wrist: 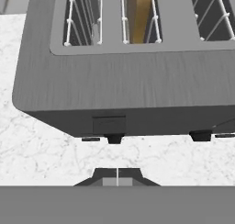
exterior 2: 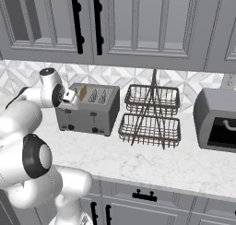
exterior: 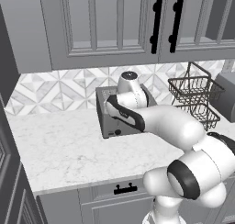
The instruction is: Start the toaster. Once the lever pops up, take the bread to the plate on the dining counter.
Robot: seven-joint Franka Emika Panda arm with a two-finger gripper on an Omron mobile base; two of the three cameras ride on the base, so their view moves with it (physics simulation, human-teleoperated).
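Two steps make up this job, and I judge I am on the first: starting the toaster (wrist: 124, 87), with the carry to the plate not yet begun.

Largest first, the white marble tabletop (exterior: 59, 145) along the wall carries everything here. On it the toaster stands against the patterned backsplash, with a black two-tier wire basket rack (exterior 2: 150, 115) just beside it and a grey box-shaped appliance (exterior 2: 216, 120) further along.

My tool (wrist: 117, 177) hangs above the toaster's front edge, looking down over its top and front face. At the bottom of the hand view its tips sit close together, a thin seam between them, so I read it as closed and holding nothing.

The bread (wrist: 140, 14) stands in a slot near the toaster's middle, golden-tan, beyond my tips and well apart from them. In the right base view it pokes a little above the slot.

Smallest, a lever slot (wrist: 109, 125) and a black knob (wrist: 114, 138) lie on the front face, almost straight ahead of my tips. I can make out the lever itself, a small dark tab just above the knob. Next I should descend in front of that face and press the lever down, keeping clear of the knob.
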